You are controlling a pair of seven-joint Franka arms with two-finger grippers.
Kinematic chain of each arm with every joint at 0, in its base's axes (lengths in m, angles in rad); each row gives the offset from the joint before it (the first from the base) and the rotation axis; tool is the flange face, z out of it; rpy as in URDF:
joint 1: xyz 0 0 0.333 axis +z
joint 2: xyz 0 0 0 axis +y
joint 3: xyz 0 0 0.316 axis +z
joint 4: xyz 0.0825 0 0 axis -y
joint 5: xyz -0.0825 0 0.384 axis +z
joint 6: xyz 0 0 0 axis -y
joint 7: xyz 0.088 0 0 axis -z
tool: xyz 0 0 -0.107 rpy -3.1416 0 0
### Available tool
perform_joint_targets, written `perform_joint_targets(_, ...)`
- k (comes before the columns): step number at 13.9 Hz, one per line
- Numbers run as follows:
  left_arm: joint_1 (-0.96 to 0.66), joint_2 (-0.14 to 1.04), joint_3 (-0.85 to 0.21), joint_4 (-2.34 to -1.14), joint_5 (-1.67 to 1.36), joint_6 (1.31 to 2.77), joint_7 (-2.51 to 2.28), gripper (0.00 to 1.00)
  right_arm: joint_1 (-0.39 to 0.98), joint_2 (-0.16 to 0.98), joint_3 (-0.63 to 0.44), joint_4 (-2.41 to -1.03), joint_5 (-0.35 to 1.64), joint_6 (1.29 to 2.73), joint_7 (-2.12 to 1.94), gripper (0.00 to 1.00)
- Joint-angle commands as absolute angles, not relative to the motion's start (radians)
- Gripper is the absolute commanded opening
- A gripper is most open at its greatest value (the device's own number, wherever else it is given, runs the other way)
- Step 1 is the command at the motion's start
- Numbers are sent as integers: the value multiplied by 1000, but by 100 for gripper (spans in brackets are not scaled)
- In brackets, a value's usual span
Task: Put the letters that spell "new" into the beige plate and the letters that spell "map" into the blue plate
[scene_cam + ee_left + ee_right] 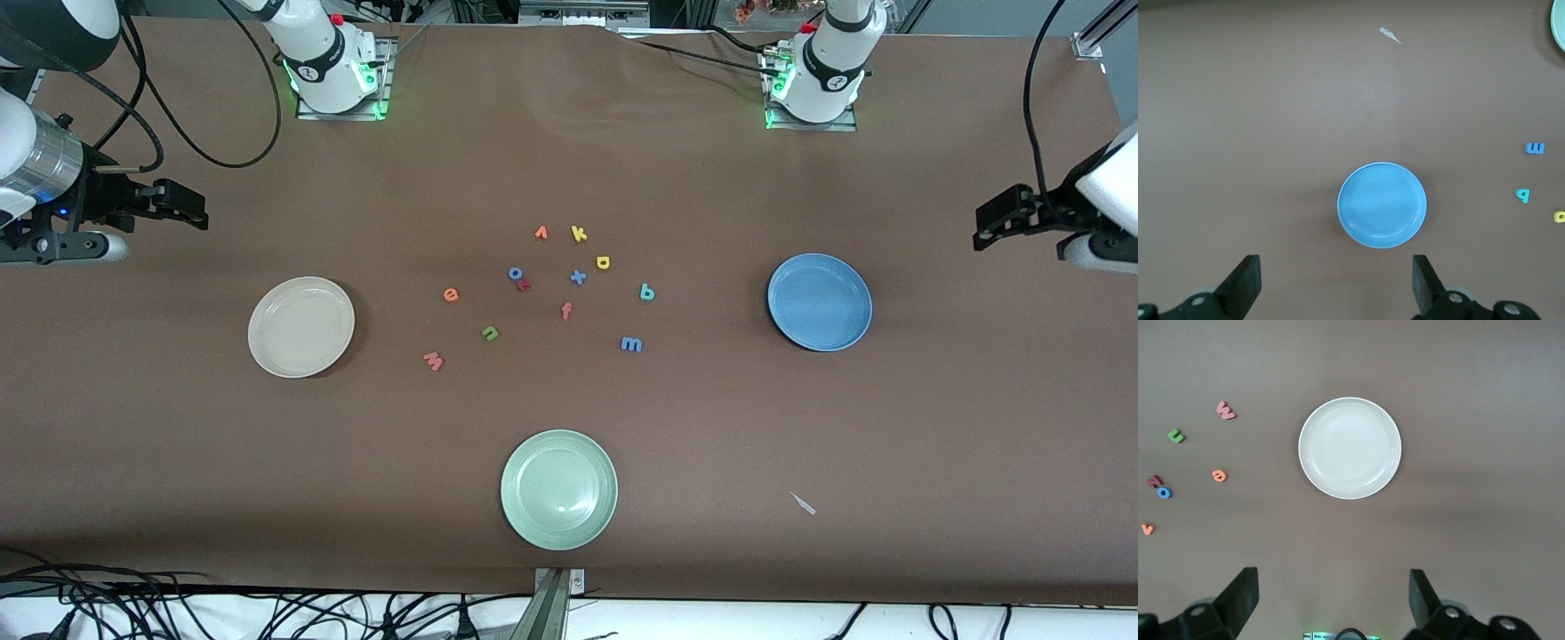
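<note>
Presently beige plate (pixel 301 326) bare, blue plate (pixel 820 301) bare — left gripper (pixel 1335 283), right gripper (pixel 1333 599) both spread apart, holding nothing

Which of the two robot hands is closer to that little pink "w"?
The right. The right gripper hangs open at the beige plate's end, the w past that plate. The left gripper hangs open at the blue plate's end.
</note>
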State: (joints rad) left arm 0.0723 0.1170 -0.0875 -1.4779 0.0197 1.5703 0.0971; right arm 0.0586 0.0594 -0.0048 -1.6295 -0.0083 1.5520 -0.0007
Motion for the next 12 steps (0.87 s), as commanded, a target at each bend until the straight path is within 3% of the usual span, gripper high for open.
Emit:
perform_joint_targets(1, 81, 133, -87, -1454, -28, 1581, 95, 100, 58, 60, -6, -1621, -9, 1546, 9, 100)
perform_joint_targets(12, 71, 127, -98, -1451, -15, 1569, -97, 100, 58, 60, -6, -1623, -9, 1546, 9, 100)
